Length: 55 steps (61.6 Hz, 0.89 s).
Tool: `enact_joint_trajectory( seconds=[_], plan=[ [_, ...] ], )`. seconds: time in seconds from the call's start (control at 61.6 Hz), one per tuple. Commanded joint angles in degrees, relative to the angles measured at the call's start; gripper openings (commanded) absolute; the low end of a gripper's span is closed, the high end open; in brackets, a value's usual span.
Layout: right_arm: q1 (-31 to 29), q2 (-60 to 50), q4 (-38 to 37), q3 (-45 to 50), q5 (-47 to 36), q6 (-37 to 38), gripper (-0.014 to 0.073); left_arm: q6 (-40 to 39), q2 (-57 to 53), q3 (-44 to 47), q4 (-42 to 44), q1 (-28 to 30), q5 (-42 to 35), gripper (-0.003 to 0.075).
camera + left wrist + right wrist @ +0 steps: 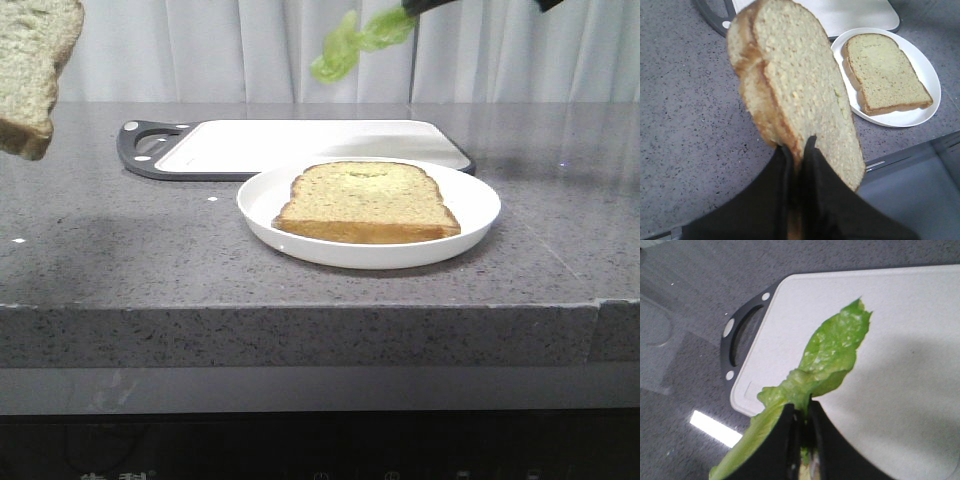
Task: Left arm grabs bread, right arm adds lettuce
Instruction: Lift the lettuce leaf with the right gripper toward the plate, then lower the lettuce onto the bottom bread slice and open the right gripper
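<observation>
Table [120, 270] of grey speckled stone carries a white plate [470, 195] with toast [365, 200] and a cutting board [300, 140], pale curtain [200, 50] behind. Your left pincer [799, 150] clamps the bread [795, 90] in the air, and the right pincer [801, 417] grips the lettuce [835, 352] above the board.

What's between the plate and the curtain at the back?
The white cutting board lies behind the plate, seen in the front view.

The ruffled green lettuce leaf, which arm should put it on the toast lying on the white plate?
Right. Its gripper already holds the lettuce leaf above the board; the left gripper holds bread.
</observation>
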Motion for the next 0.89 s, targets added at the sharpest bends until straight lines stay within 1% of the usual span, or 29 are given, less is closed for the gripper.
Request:
enact_joint_trajectory(
  seconds=[0.0, 0.162, 0.26, 0.39, 0.52, 0.601, 0.699, 0.812, 0.877],
  plan=[
    [0.44, -7.77, 8.9, 4.56, -1.97, -8.08, -0.0118, -0.47, -0.22, -1.52, -1.17, 0.12, -4.01, -0.002],
    [0.51, -14.51, 19.26, 15.86, 1.24, -21.03, -0.0118, -0.47, -0.22, -1.52, -1.17, 0.12, -4.01, -0.002],
    [0.51, -16.68, 24.87, 22.03, 3.9, -27.16, -0.0118, -0.47, -0.22, -1.52, -1.17, 0.12, -3.9, -0.002],
    [0.51, -16.52, 30.85, 27.86, 5.79, -34.09, -0.0118, -0.47, -0.22, -1.52, -1.17, 0.12, -3.79, -0.002],
    [0.51, -15.35, 35.81, 31.43, 5.49, -39.85, -0.0118, -0.47, -0.22, -1.52, -1.08, 0.12, -3.79, -0.002],
    [0.51, -13.65, 37.08, 32.03, 5.1, -41.56, -0.0118, -0.47, -0.22, -1.52, -0.77, 0.12, -3.79, -0.002],
    [0.51, -11.1, 37.36, 32.03, 5.16, -41.56, -0.0118, -0.47, -0.22, -1.52, -0.77, 0.12, -3.71, -0.002],
    [0.51, -8.78, 36.34, 32.03, 5.6, -41.56, -0.0117, -0.47, -0.22, -1.52, -0.77, 0.12, -3.71, -0.002],
    [0.51, -8.72, 34.57, 32.03, 4.88, -41.56, -0.0109, -0.47, -0.22, -1.52, -0.65, 0.12, -3.71, -0.002]
  ],
)
